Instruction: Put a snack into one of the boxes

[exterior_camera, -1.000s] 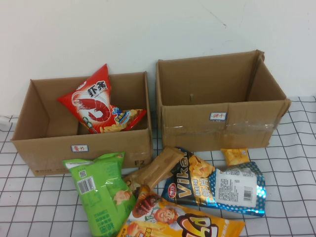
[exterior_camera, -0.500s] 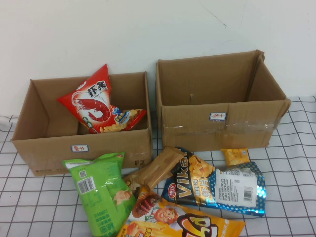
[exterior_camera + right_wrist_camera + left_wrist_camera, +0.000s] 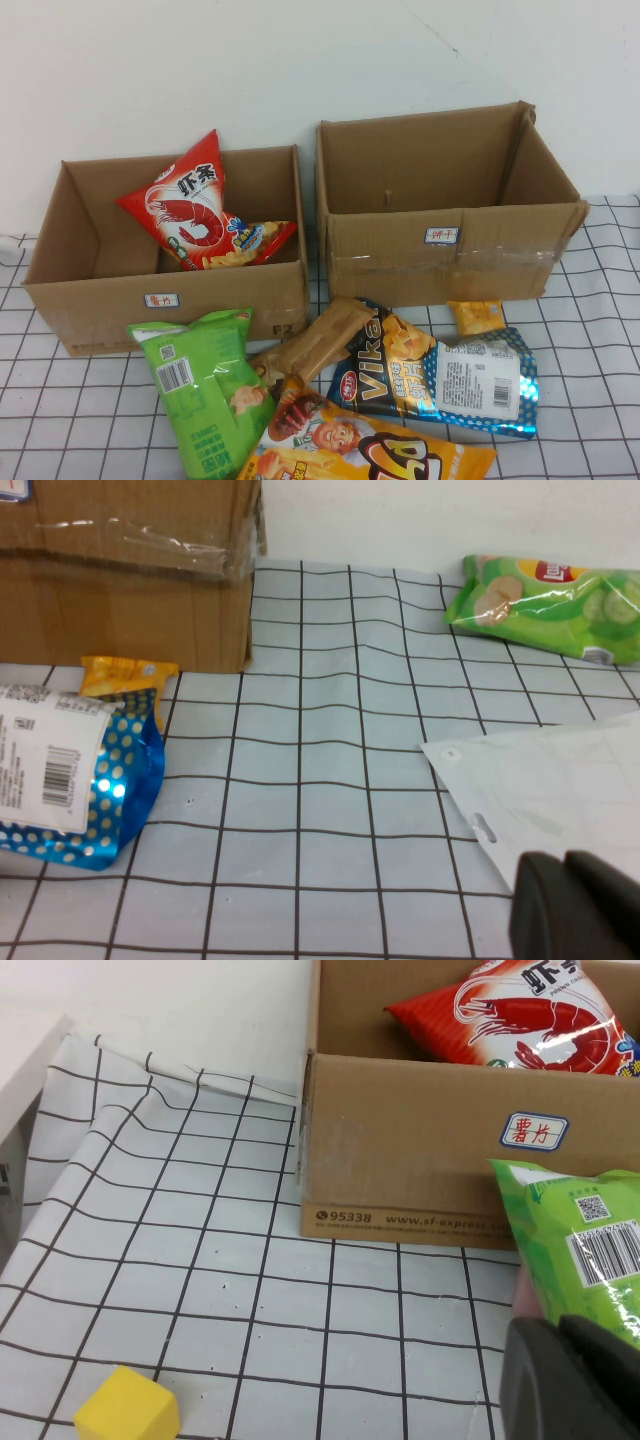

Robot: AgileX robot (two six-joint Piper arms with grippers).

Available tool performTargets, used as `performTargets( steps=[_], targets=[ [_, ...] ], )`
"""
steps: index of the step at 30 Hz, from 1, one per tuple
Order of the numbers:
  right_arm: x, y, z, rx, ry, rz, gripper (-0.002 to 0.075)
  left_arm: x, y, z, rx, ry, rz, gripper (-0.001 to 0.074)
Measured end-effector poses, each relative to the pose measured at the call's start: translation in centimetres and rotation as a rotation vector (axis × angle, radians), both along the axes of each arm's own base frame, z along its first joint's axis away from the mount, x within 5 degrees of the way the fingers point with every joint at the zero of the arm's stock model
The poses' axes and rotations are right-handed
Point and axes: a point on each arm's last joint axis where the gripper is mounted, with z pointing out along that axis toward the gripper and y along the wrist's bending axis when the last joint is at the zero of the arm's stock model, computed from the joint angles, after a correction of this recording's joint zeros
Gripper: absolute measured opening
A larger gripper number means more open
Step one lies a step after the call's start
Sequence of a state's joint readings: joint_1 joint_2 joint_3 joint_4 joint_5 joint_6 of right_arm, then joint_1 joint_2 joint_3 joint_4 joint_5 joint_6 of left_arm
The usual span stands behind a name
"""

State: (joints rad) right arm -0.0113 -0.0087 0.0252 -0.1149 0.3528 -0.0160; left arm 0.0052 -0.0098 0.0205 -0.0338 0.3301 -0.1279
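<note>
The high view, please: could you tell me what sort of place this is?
Probably a lab sorting bench: a grid-patterned tablecloth against a bare white wall, two labelled cardboard boxes, and loose snack bags. The left hand and right hand hang nearby.

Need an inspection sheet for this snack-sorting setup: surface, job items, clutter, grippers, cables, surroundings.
Surface: white grid-pattern tablecloth, wrinkled near the wall.
Job's things: left box holds a red shrimp-chip bag; right box shows nothing inside. In front of the boxes lie a green bag, brown bar, blue Vika bag, yellow bag and small orange packet, overlapping in a pile.
Clutter: yellow cube; another green chip bag; white plastic bag.
Grippers: left gripper raised near the green bag; right gripper raised over the cloth; neither shows in the high view.
Cables: nothing seen.
Surroundings: plain white wall.
</note>
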Motion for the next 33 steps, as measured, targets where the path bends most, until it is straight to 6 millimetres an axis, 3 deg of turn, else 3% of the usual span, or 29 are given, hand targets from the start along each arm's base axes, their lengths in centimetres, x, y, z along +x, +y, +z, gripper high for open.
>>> performTargets(
  steps=[5,7,13,16,23,26,30,33],
  targets=[
    [0.0,0.0,0.0,0.0,0.0,0.0,-0.0001,0.0,-0.1,0.0,-0.017,0.0,-0.001,-0.0002],
    [0.0,0.0,0.0,0.0,0.0,0.0,-0.0001,0.0,-0.3,0.1,-0.102,-0.013,0.0,-0.0002],
    [0.0,0.0,0.0,0.0,0.0,0.0,-0.0001,0.2,-1.3,1.2,-0.857,-0.082,0.046,-0.0002],
    [0.0,0.0,0.0,0.0,0.0,0.0,-0.0001,0.3,-1.4,1.6,-1.0,-0.1,0.053,-0.0002],
    [0.0,0.0,0.0,0.0,0.0,0.0,-0.0001,0.3,-1.3,1.9,-0.989,-0.134,0.048,-0.0002],
    [0.0,0.0,0.0,0.0,0.001,0.0,-0.0001,0.1,-1.6,2.6,-0.806,-0.135,-0.024,-0.0002],
    [0.0,0.0,0.0,0.0,0.001,0.0,-0.0001,-0.5,-2.3,6.0,-0.523,-0.142,-0.16,-0.0002],
    [0.0,0.0,0.0,0.0,0.001,0.0,-0.0001,0.5,-2.8,8.4,-0.307,0.02,-0.242,-0.0002]
  ],
)
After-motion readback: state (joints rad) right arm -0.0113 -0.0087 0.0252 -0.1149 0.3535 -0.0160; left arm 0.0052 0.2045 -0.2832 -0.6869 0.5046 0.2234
